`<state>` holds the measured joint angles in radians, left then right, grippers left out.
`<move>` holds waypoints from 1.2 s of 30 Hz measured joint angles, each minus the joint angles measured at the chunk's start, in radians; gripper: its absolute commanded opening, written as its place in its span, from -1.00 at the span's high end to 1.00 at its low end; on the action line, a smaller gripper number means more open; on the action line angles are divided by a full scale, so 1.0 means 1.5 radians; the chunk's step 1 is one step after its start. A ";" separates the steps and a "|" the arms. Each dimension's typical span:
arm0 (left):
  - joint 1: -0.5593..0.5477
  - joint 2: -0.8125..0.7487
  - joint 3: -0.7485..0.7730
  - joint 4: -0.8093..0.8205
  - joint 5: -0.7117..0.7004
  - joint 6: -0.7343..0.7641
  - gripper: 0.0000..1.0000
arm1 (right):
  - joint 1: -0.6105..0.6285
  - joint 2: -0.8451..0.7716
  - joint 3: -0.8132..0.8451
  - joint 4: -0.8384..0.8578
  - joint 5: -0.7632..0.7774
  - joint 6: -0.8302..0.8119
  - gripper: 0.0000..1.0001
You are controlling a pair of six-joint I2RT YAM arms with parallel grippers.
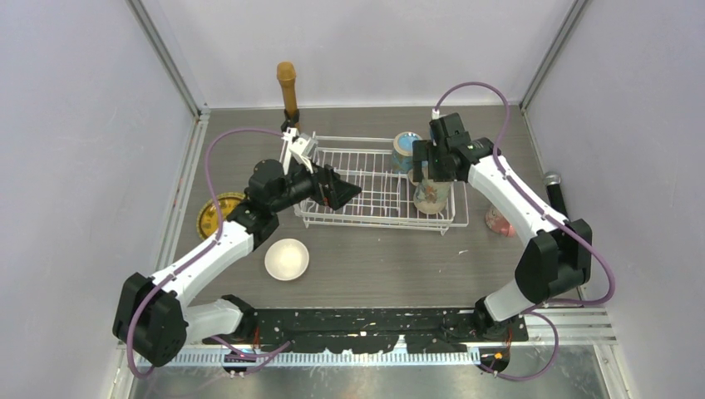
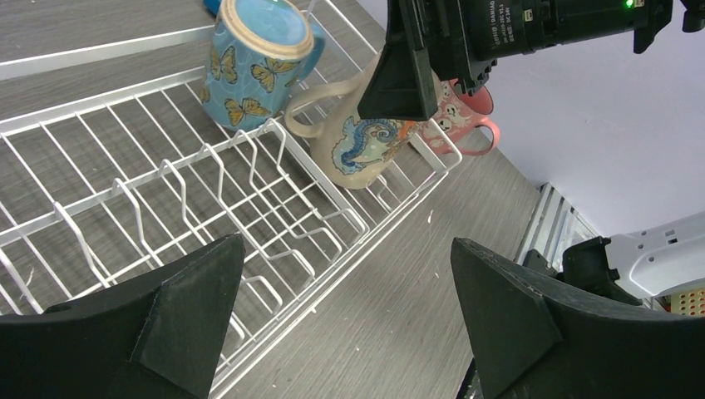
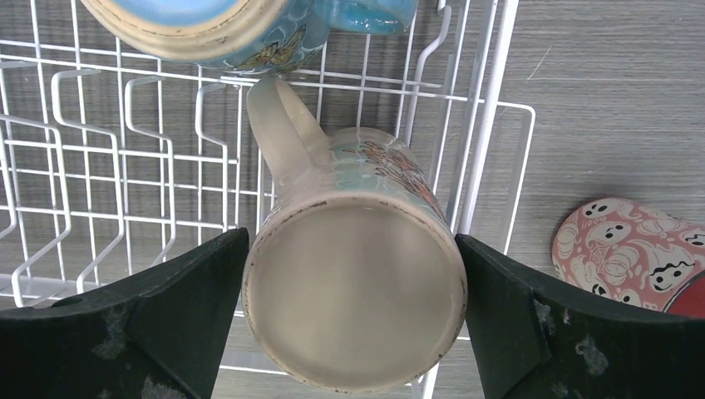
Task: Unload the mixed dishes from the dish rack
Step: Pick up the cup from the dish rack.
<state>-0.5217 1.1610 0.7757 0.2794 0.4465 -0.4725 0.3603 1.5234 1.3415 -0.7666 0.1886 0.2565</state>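
The white wire dish rack [image 1: 374, 199] sits mid-table. A cream patterned mug [image 1: 432, 198] stands bottom-up at its right end, and my right gripper [image 1: 432, 179] is open around it. In the right wrist view the mug's base [image 3: 353, 295] fills the gap and both fingers of the right gripper [image 3: 351, 241] are at its sides. A blue butterfly mug [image 1: 406, 150] stands in the rack's far right corner. My left gripper [image 1: 345, 193] is open and empty over the rack's left part; in its own view the left gripper [image 2: 349, 316] hangs over the rack's near rail [image 2: 332, 274].
A pink ghost mug [image 1: 499, 223] lies on the table right of the rack. A white bowl [image 1: 287, 259] sits near front left. A yellow plate [image 1: 218, 212] lies partly under the left arm. A brown microphone-shaped stick [image 1: 288, 87] stands behind the rack; a black one [image 1: 555, 191] is at far right.
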 measured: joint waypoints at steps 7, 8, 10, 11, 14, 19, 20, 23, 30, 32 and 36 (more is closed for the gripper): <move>0.000 0.001 0.000 0.000 0.000 0.000 -0.99 | 0.005 0.015 0.000 0.017 0.022 0.018 -0.78; 0.000 0.001 0.000 0.000 0.000 0.000 -0.99 | 0.006 0.017 0.000 0.018 0.025 0.020 -0.72; 0.000 0.001 0.000 0.000 0.000 0.000 -0.99 | 0.009 0.019 0.000 0.019 0.036 0.024 -0.69; 0.000 0.001 0.000 0.000 0.000 0.000 -0.99 | 0.011 0.019 0.000 0.018 0.039 0.025 -0.68; 0.000 0.001 0.000 0.000 0.000 0.000 -0.99 | 0.017 0.019 0.000 0.018 0.050 0.028 -0.61; 0.000 0.001 0.000 0.000 -0.001 0.000 -0.99 | 0.027 0.021 0.000 0.018 0.071 0.039 -0.16; 0.000 0.000 0.000 0.000 -0.001 0.000 -0.99 | 0.030 0.021 0.000 0.018 0.075 0.041 0.05; 0.000 0.000 0.000 -0.001 -0.001 0.001 -0.99 | 0.032 0.020 0.000 0.018 0.078 0.043 0.41; 0.000 0.000 0.000 -0.001 -0.001 0.001 -0.99 | 0.034 -0.033 -0.046 0.034 0.079 0.043 0.97; 0.000 0.000 0.000 -0.001 -0.001 0.001 -0.99 | 0.034 -0.068 -0.065 0.038 0.077 0.045 0.99; 0.000 0.000 0.000 -0.002 0.000 0.001 -0.99 | 0.037 -0.167 -0.105 0.071 0.075 0.045 0.99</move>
<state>-0.5220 1.1610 0.7757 0.2771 0.4461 -0.4717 0.4160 1.2724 1.1847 -0.6598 0.3016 0.3244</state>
